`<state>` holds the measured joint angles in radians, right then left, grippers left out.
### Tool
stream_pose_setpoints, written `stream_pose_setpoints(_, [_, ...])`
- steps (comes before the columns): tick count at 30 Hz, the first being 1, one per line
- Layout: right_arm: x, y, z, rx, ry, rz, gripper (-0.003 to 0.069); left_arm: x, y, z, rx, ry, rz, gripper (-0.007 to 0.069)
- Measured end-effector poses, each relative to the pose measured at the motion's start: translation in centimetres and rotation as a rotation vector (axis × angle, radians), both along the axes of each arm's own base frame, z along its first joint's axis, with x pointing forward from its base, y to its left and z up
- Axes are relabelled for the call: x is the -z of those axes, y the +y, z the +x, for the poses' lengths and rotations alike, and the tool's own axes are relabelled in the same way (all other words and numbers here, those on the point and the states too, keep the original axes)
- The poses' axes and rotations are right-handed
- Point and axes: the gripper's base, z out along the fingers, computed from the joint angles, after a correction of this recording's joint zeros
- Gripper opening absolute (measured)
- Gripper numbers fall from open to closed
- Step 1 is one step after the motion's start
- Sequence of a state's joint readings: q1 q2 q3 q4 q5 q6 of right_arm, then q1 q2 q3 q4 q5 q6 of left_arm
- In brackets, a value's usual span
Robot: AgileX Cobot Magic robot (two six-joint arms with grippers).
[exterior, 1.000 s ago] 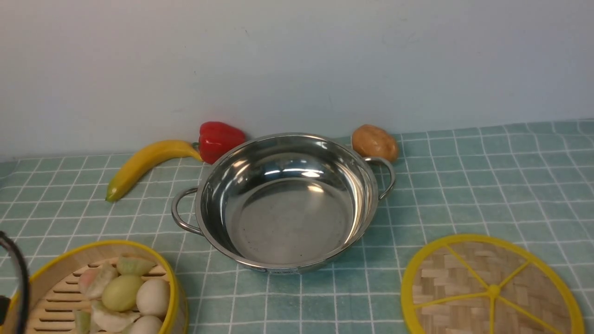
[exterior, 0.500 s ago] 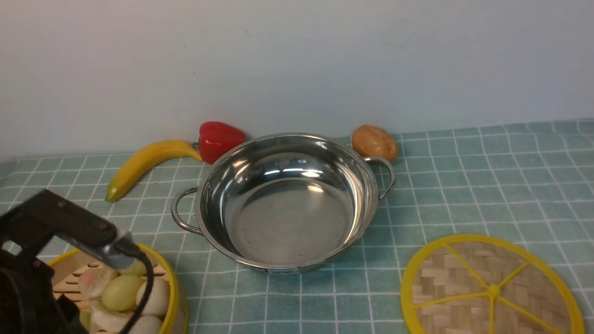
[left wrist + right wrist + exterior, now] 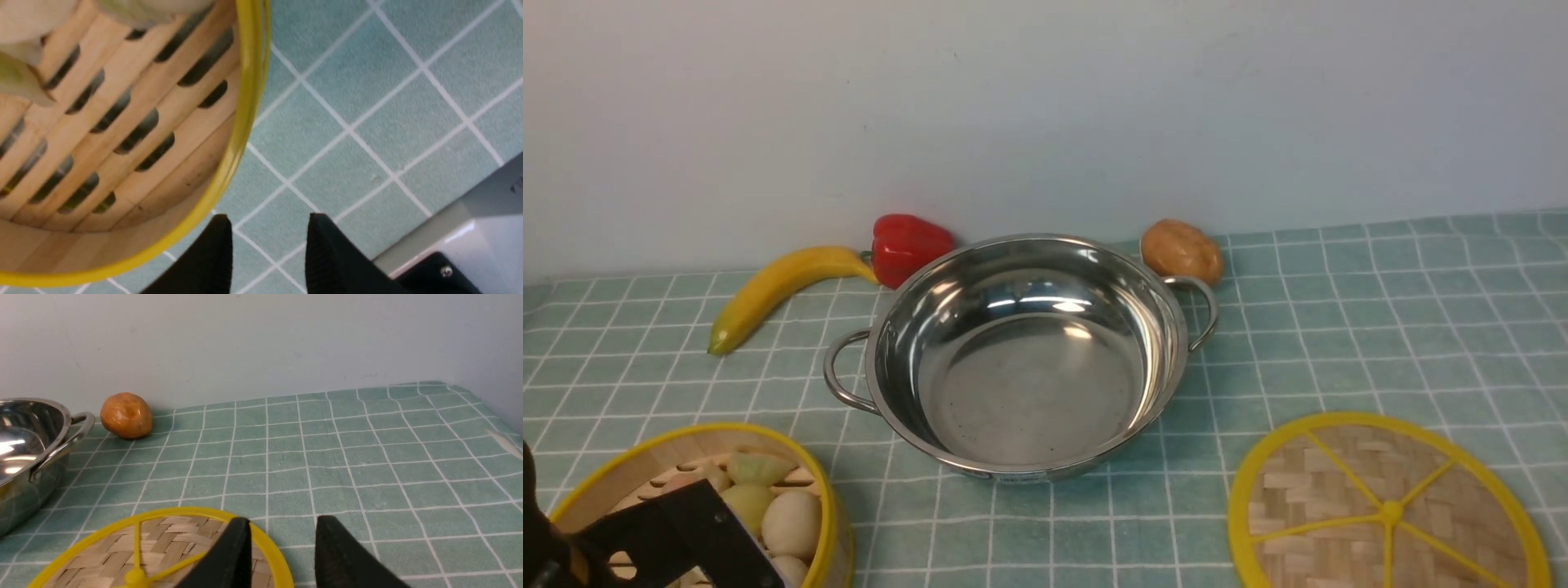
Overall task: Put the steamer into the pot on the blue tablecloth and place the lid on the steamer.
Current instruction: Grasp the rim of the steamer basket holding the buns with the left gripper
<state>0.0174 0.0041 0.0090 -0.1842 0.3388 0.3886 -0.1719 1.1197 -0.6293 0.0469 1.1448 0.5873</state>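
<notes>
The steamer (image 3: pixel 805 490), holding pale green and white dumplings, stands on the blue tablecloth (image 3: pixel 1339 327) at the near left. The empty steel pot (image 3: pixel 1029 359) sits in the middle, and the woven lid (image 3: pixel 1388 506) lies flat at the near right. My left arm (image 3: pixel 678 535) covers the steamer's near side. In the left wrist view my left gripper (image 3: pixel 269 222) is open over bare cloth, just outside the steamer's yellow rim (image 3: pixel 245 122). My right gripper (image 3: pixel 282 524) is open and empty, short of the lid and pointing forward over it. It is out of the front view.
A banana (image 3: pixel 776 290) and a red pepper (image 3: pixel 911 245) lie behind the pot on the left, and a potato (image 3: pixel 1183 249) behind its right handle. The wall is close behind them. The table's edge (image 3: pixel 449 212) lies near my left gripper.
My left arm came into the front view above the steamer, then dropped to the steamer's near side. The steamer, pot and lid have not moved.
</notes>
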Motion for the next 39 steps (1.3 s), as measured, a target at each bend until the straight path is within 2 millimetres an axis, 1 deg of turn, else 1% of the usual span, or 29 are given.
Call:
stream_pose_setpoints(4, [0.0, 0.0, 0.0, 0.0, 0.0, 0.0, 0.0242, 0.2, -0.1, 0.4, 0.039, -0.011, -0.009, 0.0243])
stream_pose_setpoints(9, [0.0, 0.0, 0.0, 0.0, 0.0, 0.0, 0.0242, 1.8, -0.4, 1.8, 0.08, 0.022, -0.002, 0.0243])
stream_pose_setpoints(10, [0.0, 0.0, 0.0, 0.0, 0.0, 0.0, 0.0242, 1.8, -0.4, 1.9, 0.08, 0.022, -0.002, 0.0243])
stream_pose_setpoints(13, [0.0, 0.0, 0.0, 0.0, 0.0, 0.0, 0.0242, 3.0, -0.5, 2.8, 0.092, 0.042, 0.01, 0.0243])
stream_pose_setpoints(21, [0.0, 0.0, 0.0, 0.0, 0.0, 0.0, 0.0242, 4.9, -0.4, 3.7, 0.114, 0.12, 0.044, 0.0244])
stream_pose_setpoints(32, [0.0, 0.0, 0.0, 0.0, 0.0, 0.0, 0.0242, 7.0, -0.6, 4.7, 0.117, 0.151, 0.042, 0.0237])
stream_pose_setpoints(34, [0.0, 0.0, 0.0, 0.0, 0.0, 0.0, 0.0242, 7.1, -0.6, 4.7, 0.115, 0.155, 0.039, 0.0188])
stream_pose_setpoints(35, [0.0, 0.0, 0.0, 0.0, 0.0, 0.0, 0.0242, 7.0, -0.7, 4.7, 0.114, 0.154, 0.036, 0.0113])
stream_pose_setpoints(36, [0.0, 0.0, 0.0, 0.0, 0.0, 0.0, 0.0242, 7.0, -0.7, 4.7, 0.114, 0.153, 0.036, 0.0101])
stream_pose_setpoints(37, [0.0, 0.0, 0.0, 0.0, 0.0, 0.0, 0.0242, 6.8, -0.7, 4.7, 0.121, 0.149, 0.038, 0.0048])
stream_pose_setpoints(39, [0.0, 0.0, 0.0, 0.0, 0.0, 0.0, 0.0242, 6.3, -0.7, 4.7, 0.123, 0.129, 0.035, 0.0022])
